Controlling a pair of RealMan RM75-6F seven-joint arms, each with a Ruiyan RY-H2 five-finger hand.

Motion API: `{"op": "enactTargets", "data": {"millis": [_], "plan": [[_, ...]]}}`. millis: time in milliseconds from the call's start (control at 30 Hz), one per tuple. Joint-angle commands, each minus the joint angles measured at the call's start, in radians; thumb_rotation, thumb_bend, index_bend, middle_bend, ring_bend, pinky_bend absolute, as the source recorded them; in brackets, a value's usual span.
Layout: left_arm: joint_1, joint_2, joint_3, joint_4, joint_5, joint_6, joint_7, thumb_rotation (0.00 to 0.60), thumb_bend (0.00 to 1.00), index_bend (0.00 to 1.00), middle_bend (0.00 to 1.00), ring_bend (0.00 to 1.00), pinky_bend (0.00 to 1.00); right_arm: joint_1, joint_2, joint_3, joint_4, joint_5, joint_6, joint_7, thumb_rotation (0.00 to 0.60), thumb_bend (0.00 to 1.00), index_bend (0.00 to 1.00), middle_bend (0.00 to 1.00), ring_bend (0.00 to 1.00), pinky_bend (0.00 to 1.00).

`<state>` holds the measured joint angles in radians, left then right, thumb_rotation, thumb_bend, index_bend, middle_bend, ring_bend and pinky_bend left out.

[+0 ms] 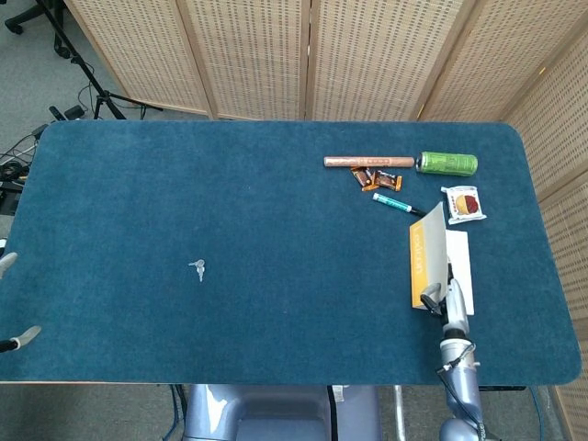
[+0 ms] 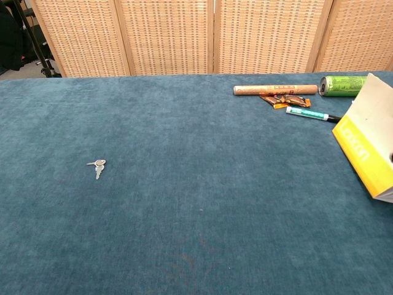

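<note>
A book with a yellow cover [image 1: 420, 260] [image 2: 363, 152] lies half open, its left half lifted and its right half flat, at the right of the blue table [image 1: 230, 211]. The lifted half's white side [image 1: 457, 262] faces right. My right hand [image 1: 451, 299] holds the book at its near end, fingers against the white side; the chest view shows only a sliver of this hand at the right border. Of my left hand [image 1: 16, 334], only grey fingertips spread apart show at the left edge of the head view, off the table, with nothing in them.
Behind the book lie a teal marker [image 1: 398, 204] [image 2: 310, 114], orange snack wrappers [image 1: 377, 178], a copper tube [image 1: 367, 162], a green can [image 1: 448, 163] and a white snack packet [image 1: 464, 204]. A small set of keys [image 1: 197, 267] [image 2: 97, 165] lies mid-left. Wicker screens stand behind.
</note>
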<state>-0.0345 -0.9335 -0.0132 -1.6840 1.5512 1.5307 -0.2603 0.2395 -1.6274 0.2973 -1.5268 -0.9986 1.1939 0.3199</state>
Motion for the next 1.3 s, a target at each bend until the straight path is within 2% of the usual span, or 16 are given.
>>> {"op": "enactTargets", "data": {"millis": [33, 200, 367, 533, 700, 767, 800, 833, 867, 900, 933, 1000, 1100, 1233, 1300], "plan": [[0.001, 0.000, 0.000, 0.001, 0.001, 0.002, -0.001, 0.600, 0.00, 0.00, 0.00, 0.00, 0.00, 0.001, -0.017, 0.012, 0.056, 0.009, 0.063, -0.088, 0.600, 0.95, 0.00, 0.00, 0.00, 0.00], [0.000, -0.003, 0.000, -0.001, -0.002, -0.001, 0.011, 0.600, 0.00, 0.00, 0.00, 0.00, 0.00, 0.009, -0.043, 0.012, 0.167, -0.023, 0.191, -0.279, 0.600, 0.77, 0.00, 0.00, 0.00, 0.00], [0.000, -0.006, 0.000, -0.003, -0.001, 0.001, 0.020, 0.600, 0.00, 0.00, 0.00, 0.00, 0.00, 0.024, -0.051, 0.037, 0.232, 0.039, 0.210, -0.452, 0.600, 0.67, 0.00, 0.00, 0.00, 0.00], [0.001, -0.006, 0.001, -0.003, 0.000, 0.001, 0.021, 0.600, 0.00, 0.00, 0.00, 0.00, 0.00, 0.022, -0.037, 0.041, 0.223, 0.041, 0.217, -0.490, 0.600, 0.55, 0.00, 0.00, 0.00, 0.00], [0.004, -0.005, 0.002, -0.001, 0.004, 0.008, 0.015, 0.600, 0.00, 0.00, 0.00, 0.00, 0.00, 0.026, -0.022, 0.045, 0.215, -0.004, 0.261, -0.514, 0.600, 0.51, 0.00, 0.00, 0.00, 0.00], [0.005, -0.005, 0.002, 0.001, 0.003, 0.010, 0.012, 0.600, 0.00, 0.00, 0.00, 0.00, 0.00, 0.025, 0.004, 0.041, 0.188, -0.037, 0.275, -0.519, 0.600, 0.46, 0.00, 0.00, 0.00, 0.00], [0.005, -0.005, 0.001, 0.002, 0.003, 0.011, 0.011, 0.600, 0.00, 0.00, 0.00, 0.00, 0.00, 0.020, 0.025, 0.031, 0.164, -0.067, 0.287, -0.516, 0.600, 0.39, 0.00, 0.00, 0.00, 0.00], [0.002, -0.007, 0.001, 0.004, 0.003, 0.006, 0.018, 0.600, 0.00, 0.00, 0.00, 0.00, 0.00, 0.005, 0.084, -0.021, 0.091, -0.166, 0.319, -0.517, 0.600, 0.27, 0.00, 0.00, 0.00, 0.00], [0.000, -0.010, 0.002, 0.004, 0.005, 0.003, 0.026, 0.600, 0.00, 0.00, 0.00, 0.00, 0.00, -0.013, 0.157, -0.073, 0.012, -0.238, 0.314, -0.506, 0.600, 0.20, 0.00, 0.00, 0.00, 0.00], [-0.001, -0.012, 0.002, 0.004, 0.006, 0.001, 0.032, 0.600, 0.00, 0.00, 0.00, 0.00, 0.00, -0.018, 0.209, -0.106, -0.036, -0.284, 0.296, -0.491, 0.600, 0.10, 0.00, 0.00, 0.00, 0.00], [-0.002, -0.013, 0.002, 0.004, 0.006, 0.001, 0.036, 0.600, 0.00, 0.00, 0.00, 0.00, 0.00, -0.020, 0.245, -0.127, -0.063, -0.313, 0.281, -0.477, 0.600, 0.04, 0.00, 0.00, 0.00, 0.00], [-0.004, -0.016, 0.003, 0.003, 0.009, -0.002, 0.045, 0.600, 0.00, 0.00, 0.00, 0.00, 0.00, -0.016, 0.330, -0.175, -0.102, -0.389, 0.243, -0.461, 0.600, 0.00, 0.00, 0.00, 0.00, 0.00], [-0.006, -0.021, 0.004, 0.002, 0.011, -0.004, 0.059, 0.600, 0.00, 0.00, 0.00, 0.00, 0.00, 0.009, 0.433, -0.229, -0.082, -0.536, 0.220, -0.470, 0.600, 0.00, 0.00, 0.00, 0.00, 0.00], [-0.006, -0.030, 0.004, 0.000, 0.012, -0.003, 0.082, 0.600, 0.00, 0.00, 0.00, 0.00, 0.00, 0.016, 0.469, -0.254, -0.024, -0.623, 0.236, -0.454, 0.600, 0.00, 0.00, 0.00, 0.00, 0.00], [-0.010, -0.037, 0.005, -0.002, 0.011, -0.011, 0.106, 0.600, 0.00, 0.00, 0.00, 0.00, 0.00, -0.007, 0.477, -0.261, -0.017, -0.613, 0.258, -0.432, 0.600, 0.00, 0.00, 0.00, 0.00, 0.00]]}}
